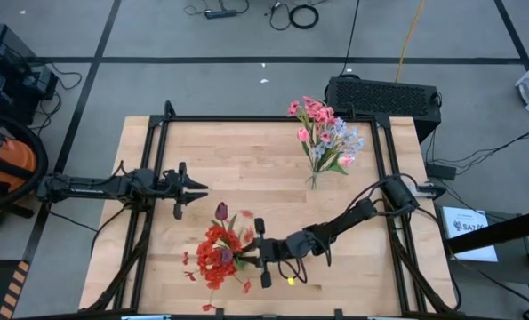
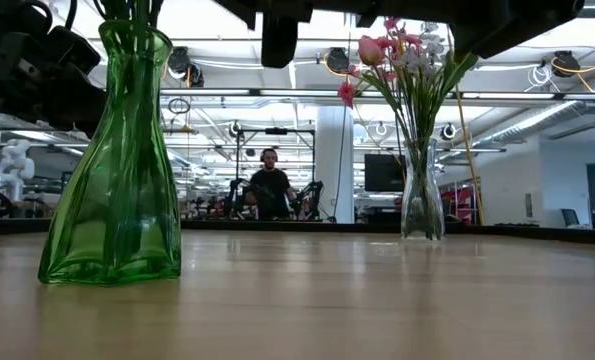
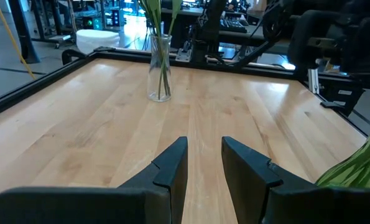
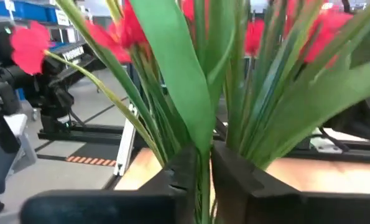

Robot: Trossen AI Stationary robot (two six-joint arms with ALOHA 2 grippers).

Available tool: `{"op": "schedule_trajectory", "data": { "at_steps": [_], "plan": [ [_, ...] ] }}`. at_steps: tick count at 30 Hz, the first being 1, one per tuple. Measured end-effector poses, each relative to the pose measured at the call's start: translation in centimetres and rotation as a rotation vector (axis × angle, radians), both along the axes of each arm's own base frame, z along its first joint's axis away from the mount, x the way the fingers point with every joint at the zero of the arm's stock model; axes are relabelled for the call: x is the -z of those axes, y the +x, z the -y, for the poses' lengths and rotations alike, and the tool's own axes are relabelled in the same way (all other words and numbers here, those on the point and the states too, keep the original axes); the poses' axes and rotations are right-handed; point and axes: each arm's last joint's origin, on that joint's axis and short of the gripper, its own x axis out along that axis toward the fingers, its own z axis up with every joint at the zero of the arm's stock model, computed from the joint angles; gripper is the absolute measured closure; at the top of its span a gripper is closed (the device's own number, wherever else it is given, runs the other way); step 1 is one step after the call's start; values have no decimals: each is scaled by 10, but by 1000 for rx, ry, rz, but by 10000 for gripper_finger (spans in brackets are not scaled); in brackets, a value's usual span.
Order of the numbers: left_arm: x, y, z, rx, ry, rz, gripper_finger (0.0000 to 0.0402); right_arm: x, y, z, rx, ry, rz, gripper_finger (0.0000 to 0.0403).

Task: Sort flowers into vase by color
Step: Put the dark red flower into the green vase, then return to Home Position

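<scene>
Sorting looks nearly finished: right gripper (image 1: 257, 252) pinches a green stalk (image 4: 203, 180) at the red-blossomed green glass vase (image 2: 117, 160) near the table's front edge, left gripper (image 1: 196, 188) idles open, pink-and-white bouquet (image 1: 324, 133) by the back edge.

Your left arm reached in level from the left edge of the high view, its gripper (image 1: 196, 189) left of centre with fingers (image 3: 172, 163) slightly parted and holding nothing. Your right arm ran diagonally from the right side down to lower centre, where its gripper (image 1: 257, 252) was closed on a green stem (image 4: 203, 180).
</scene>
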Motion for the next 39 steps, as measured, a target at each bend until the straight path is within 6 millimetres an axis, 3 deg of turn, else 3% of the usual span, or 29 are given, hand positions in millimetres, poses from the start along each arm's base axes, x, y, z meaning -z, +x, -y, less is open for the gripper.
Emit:
{"op": "schedule_trajectory", "data": {
  "at_steps": [15,21,33,39],
  "plan": [
    [0,0,0,0,0,0,297,1,0,4,53,-25,-63,268],
    [0,0,0,0,0,0,297,-20,-8,8,59,-68,-150,246],
    [0,0,0,0,0,-1,297,-76,-50,27,69,-170,-410,245],
    [0,0,0,0,0,-1,297,-77,-80,41,73,-216,-553,261]
  ]
}}
